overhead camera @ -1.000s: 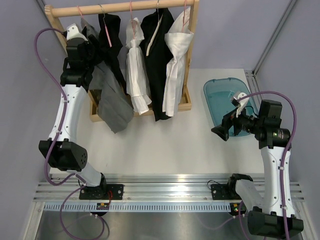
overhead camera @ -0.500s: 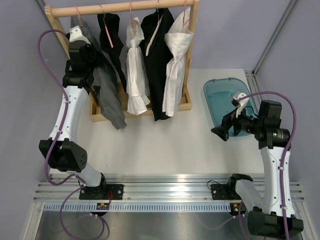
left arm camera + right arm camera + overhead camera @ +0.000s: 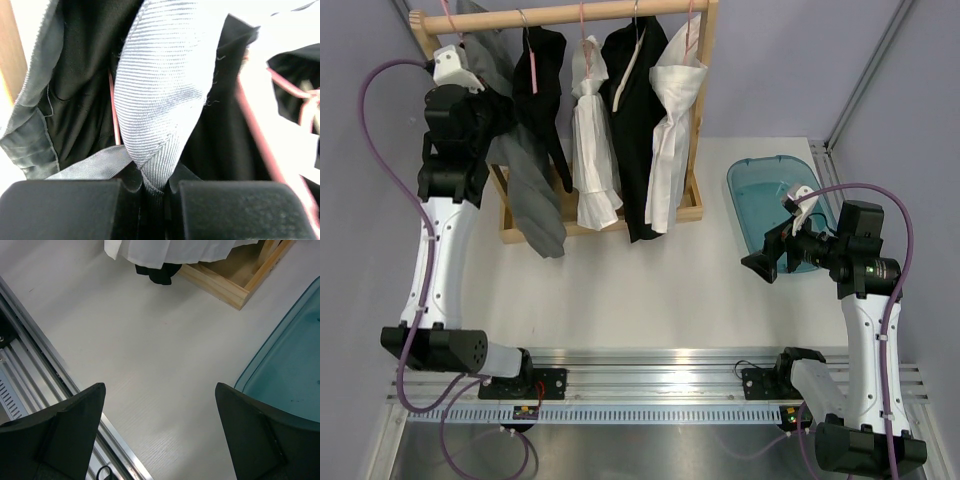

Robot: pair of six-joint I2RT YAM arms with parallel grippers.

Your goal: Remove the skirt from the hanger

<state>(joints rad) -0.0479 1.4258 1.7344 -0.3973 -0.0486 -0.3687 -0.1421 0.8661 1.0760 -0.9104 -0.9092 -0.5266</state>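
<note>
Clothes hang on one wooden rack (image 3: 570, 14), five pieces in a row: one grey skirt (image 3: 528, 185), two black pieces and two white pieces. My left gripper (image 3: 150, 197) is squeezed tight on a fold of the grey skirt, up by the left end of the rack, with a thin pink hanger (image 3: 115, 115) just beside the fold. My right gripper (image 3: 159, 412) is spread wide and holds nothing, over the table near one blue tray (image 3: 760, 195).

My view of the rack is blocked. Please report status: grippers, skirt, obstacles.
Left gripper shut on grey skirt, left end of rack. Right gripper open, empty, near blue tray. Black garment hangs against skirt.
</note>
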